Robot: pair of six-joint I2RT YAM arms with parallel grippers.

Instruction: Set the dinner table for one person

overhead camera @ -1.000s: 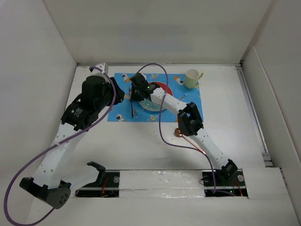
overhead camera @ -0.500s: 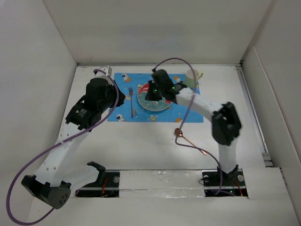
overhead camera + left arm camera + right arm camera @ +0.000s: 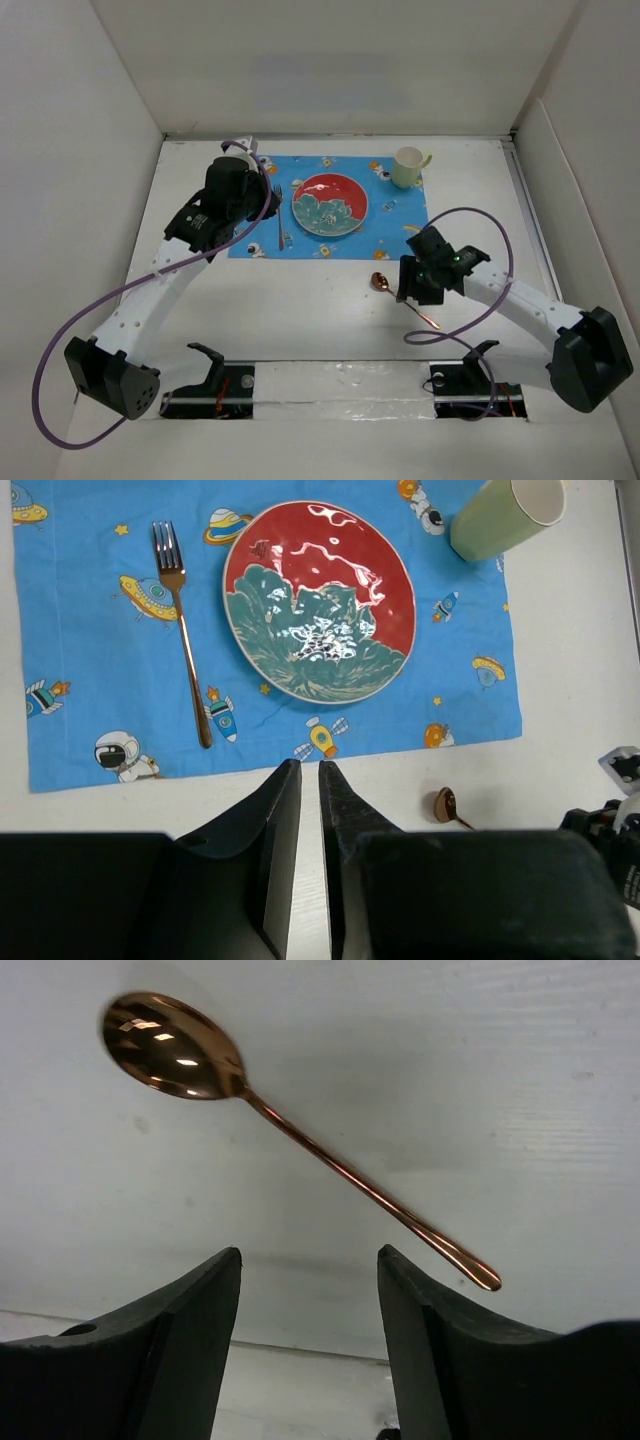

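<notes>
The dinner table [image 3: 300,300] is white, the placemat [image 3: 90,650] blue with cartoon spacemen.

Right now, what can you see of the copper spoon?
The slim copper-coloured metal spoon is mirror-shiny, with an oval bowl and a thin straight handle flaring slightly at the tip. It lies flat and diagonal on the bare white tabletop, off the blue cartoon-print placemat, on the arms' side. Only the table touches it; the right tool hangs open over the handle.
</notes>
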